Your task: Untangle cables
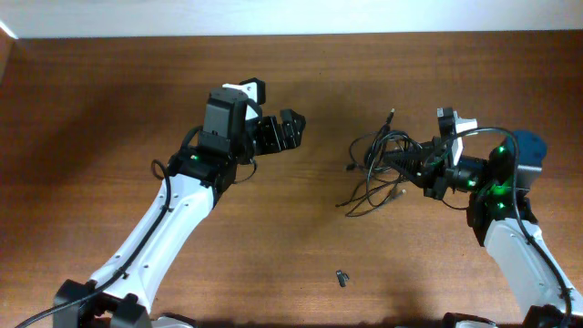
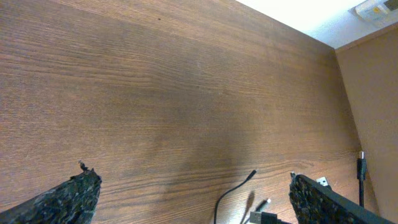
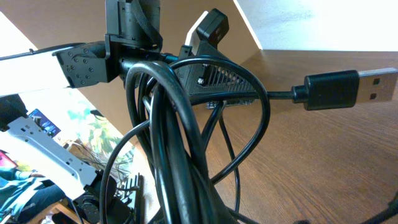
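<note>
Cables' place: I am seeing the cables (image 1: 378,164) held up as one loose knot above the table (image 1: 109,91), right of centre, with loops and plug ends trailing toward the near edge and one end pointing toward the far edge.

Right jaws: I am reading the right gripper (image 1: 421,169) as clamped on the knot's right side. In the right wrist view a thick bunch of strands is filling the frame, and a USB plug (image 3: 345,89) is sticking out to the side.

Left jaws: the left gripper (image 1: 293,130) is standing wide open with nothing between its fingers (image 2: 68,199).

Key relation: the knot is held up to the right of the left jaws, apart from them, its spread running roughly far-to-near across their line of reach. In the left wrist view, loose ends are just showing at the bottom edge.

Nearer arm: the right is at the cables. I judge the left has to reach in.

Left arm pose: it is stretching diagonally, with the wrist pointing toward the knot.

Stray piece: a small dark clip (image 1: 342,278) is lying near the front edge, well apart from the cables.
</note>
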Robot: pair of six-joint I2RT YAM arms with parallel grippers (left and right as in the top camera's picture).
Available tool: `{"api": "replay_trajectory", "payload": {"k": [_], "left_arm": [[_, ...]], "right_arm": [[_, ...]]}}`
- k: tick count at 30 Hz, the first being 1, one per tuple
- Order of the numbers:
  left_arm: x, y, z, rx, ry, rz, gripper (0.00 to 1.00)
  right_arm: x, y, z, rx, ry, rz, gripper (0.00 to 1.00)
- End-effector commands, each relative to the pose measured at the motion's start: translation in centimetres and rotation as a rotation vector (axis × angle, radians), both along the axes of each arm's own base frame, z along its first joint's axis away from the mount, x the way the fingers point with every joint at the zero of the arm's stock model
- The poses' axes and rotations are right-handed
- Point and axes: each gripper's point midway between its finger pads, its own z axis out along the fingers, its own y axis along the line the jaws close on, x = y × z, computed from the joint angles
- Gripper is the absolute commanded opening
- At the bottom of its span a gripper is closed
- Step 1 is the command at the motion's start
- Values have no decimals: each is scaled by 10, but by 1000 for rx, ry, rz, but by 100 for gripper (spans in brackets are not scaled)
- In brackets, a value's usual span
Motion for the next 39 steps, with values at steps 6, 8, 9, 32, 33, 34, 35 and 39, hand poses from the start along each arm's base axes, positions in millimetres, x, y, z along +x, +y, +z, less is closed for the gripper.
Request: {"api": "replay_trajectory", "payload": {"k": [6, 8, 9, 32, 33, 34, 35, 39], "left_arm": [[-35, -57, 53, -43, -365, -577, 99], [-43, -62, 57, -53, -406, -648, 99], [-44, -62, 56, -53, -402, -649, 99], [-91, -114, 68, -10, -650, -960, 99], [-93, -118, 70, -6, -672, -973, 99], [-94, -120, 72, -8, -684, -977, 99], [-96, -124, 74, -11, -698, -985, 99], [-93, -131, 71, 37, -710, -957, 99]], "right_arm": [[0, 1, 3, -1, -5, -3, 4], [1, 1, 3, -1, -2, -6, 4], [1, 1, 3, 2, 6, -6, 4], [1, 1, 3, 12, 46, -9, 4], [1, 1, 3, 12, 47, -8, 4], [0, 1, 3, 12, 46, -5, 4], [-1, 1, 3, 13, 46, 1, 4], [-4, 2, 4, 15, 42, 21, 4]]}}
